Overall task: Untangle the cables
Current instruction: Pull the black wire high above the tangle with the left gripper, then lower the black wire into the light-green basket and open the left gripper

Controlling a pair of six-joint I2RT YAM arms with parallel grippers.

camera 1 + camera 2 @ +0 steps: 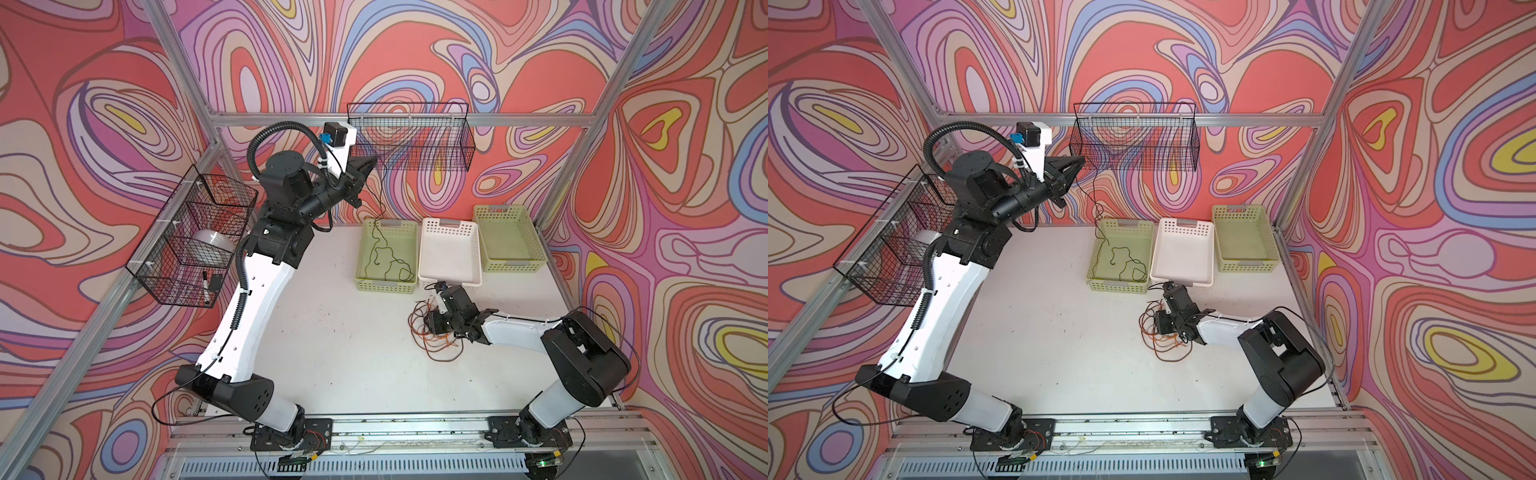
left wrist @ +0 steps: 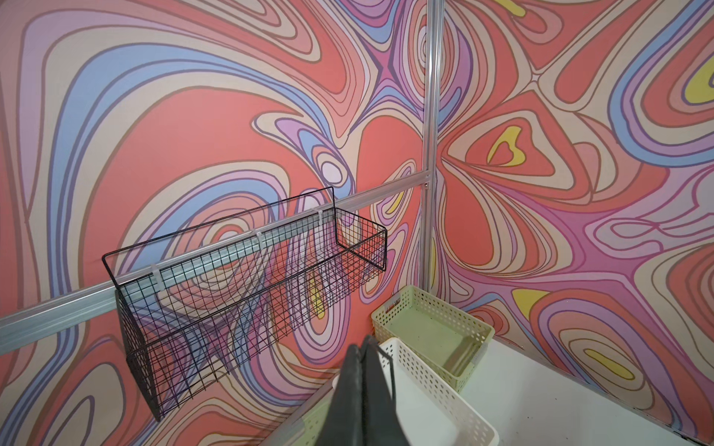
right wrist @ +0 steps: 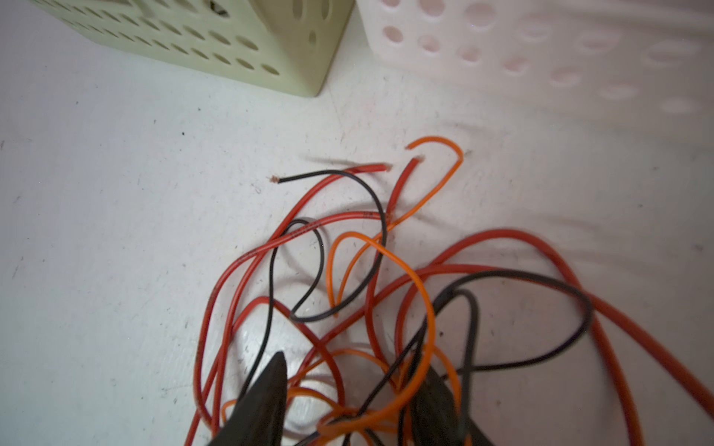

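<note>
No legible text, label, brand or number anywhere.

**Bins behind, tangle in front**

On the table (image 1: 332, 332), left bin (image 1: 388, 284), middle bin (image 1: 451, 253) and right bin (image 1: 509, 239) line the back edge. One cable (image 1: 379, 246) lies in the left bin and climbs to the left gripper (image 1: 375, 159), seemingly pinched there, near the wall basket (image 1: 409, 137). The tangle (image 1: 436, 351) lies before the middle bin, under the right gripper (image 3: 351, 367).

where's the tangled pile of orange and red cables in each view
Both top views: cable pile on the table, under the right gripper, in front of the white basket.
Left wrist: not in it.
Right wrist: cable pile lower middle, around the right gripper.
Shared landmark: white basket, in all four.
</note>
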